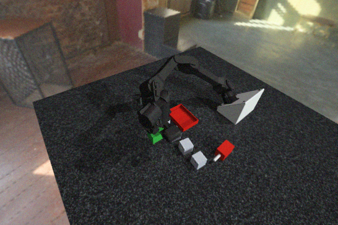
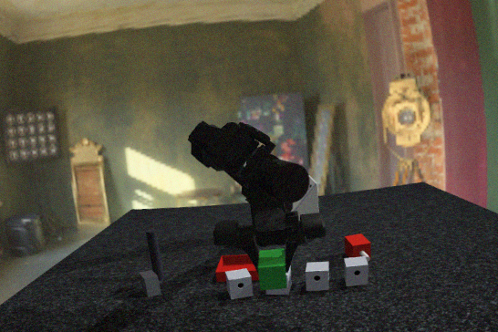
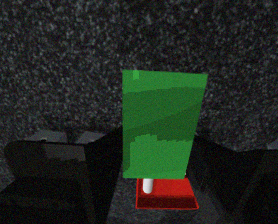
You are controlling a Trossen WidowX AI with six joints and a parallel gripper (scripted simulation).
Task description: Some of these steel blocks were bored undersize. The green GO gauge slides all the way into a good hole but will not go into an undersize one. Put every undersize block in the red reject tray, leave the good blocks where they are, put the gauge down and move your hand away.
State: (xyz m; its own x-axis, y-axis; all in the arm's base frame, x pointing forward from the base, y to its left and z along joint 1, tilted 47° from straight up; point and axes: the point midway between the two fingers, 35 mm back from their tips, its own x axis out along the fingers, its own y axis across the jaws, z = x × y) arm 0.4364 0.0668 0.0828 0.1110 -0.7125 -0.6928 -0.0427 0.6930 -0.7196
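My gripper (image 1: pixel 155 136) (image 2: pixel 272 269) (image 3: pixel 150 129) is shut on the green GO gauge (image 1: pixel 156 138) (image 2: pixel 272 262) (image 3: pixel 162 120) and holds it low over the table, at the front of the block row. Its white pin (image 3: pixel 147 185) points towards the red reject tray (image 1: pixel 183 117) (image 2: pixel 233 262) (image 3: pixel 167 197). In the exterior view the gauge hides most of one steel block (image 2: pixel 284 287). Other steel blocks (image 2: pixel 239 283) (image 2: pixel 316 275) (image 2: pixel 356 271) stand in a row with their holes facing the camera. In the top view one block (image 1: pixel 173 133) is hidden by the gripper's finger, and two blocks (image 1: pixel 186 146) (image 1: pixel 198 159) stand further right.
A red gauge (image 1: pixel 225 149) (image 2: pixel 357 244) with a white pin (image 1: pixel 216 157) lies at the right end of the row. A white wedge-shaped body (image 1: pixel 241 106) stands behind it. A small grey block with a dark upright rod (image 2: pixel 150 283) stands at the left.
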